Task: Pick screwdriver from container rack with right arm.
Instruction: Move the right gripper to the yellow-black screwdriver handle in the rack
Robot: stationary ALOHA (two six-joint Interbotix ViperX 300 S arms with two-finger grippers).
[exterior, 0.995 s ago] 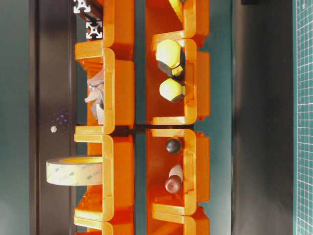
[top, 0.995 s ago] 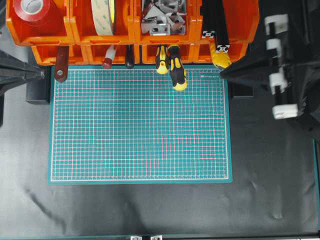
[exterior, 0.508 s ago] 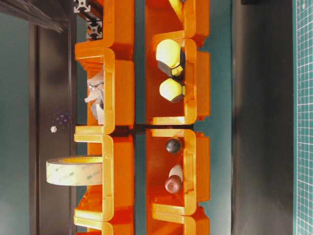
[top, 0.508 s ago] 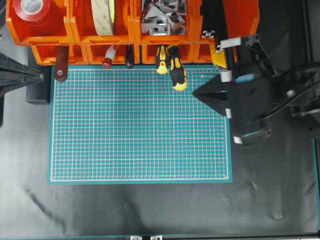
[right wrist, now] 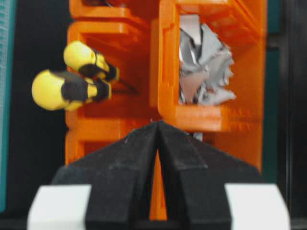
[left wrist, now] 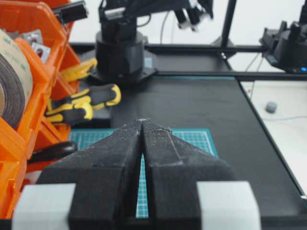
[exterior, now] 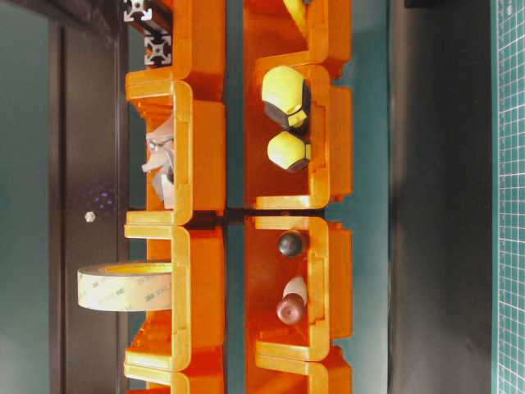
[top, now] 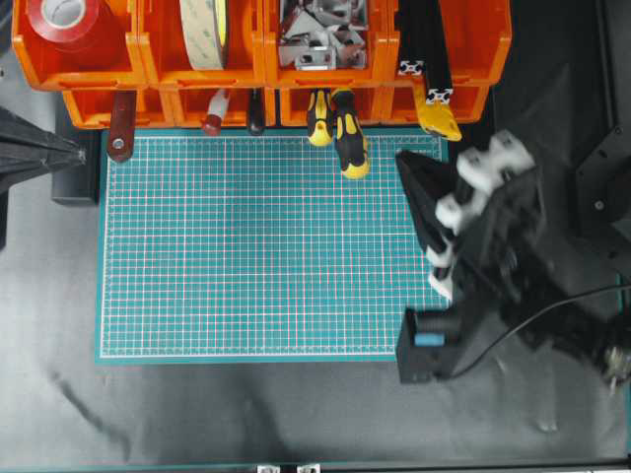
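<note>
The screwdriver (top: 347, 144) sticks out of a lower bin of the orange container rack (top: 148, 74), its thick yellow-and-black handle over the mat's top edge. A slimmer yellow-and-black tool (top: 317, 116) lies just left of it. My right gripper (top: 404, 160) hangs shut and empty to the right of the handle, apart from it. In the right wrist view the gripper (right wrist: 158, 123) points at the rack, with the screwdriver (right wrist: 64, 89) up to the left. My left gripper (left wrist: 143, 120) rests shut and empty at the mat's left edge, its tip (top: 81, 155) below the rack.
The green cutting mat (top: 266, 256) covers the middle. Rack bins hold a red tape roll (top: 64, 20), a tan tape roll (top: 205, 30), metal brackets (top: 317, 34), black extrusions (top: 424, 39) and a yellow tool (top: 439, 116). A dark-red handled tool (top: 121, 123) hangs at the left.
The right arm has swung in from the right edge over the mat's right side, and its gripper now points up toward the rack. The jaws stayed shut. Left arm and tools are unmoved.
</note>
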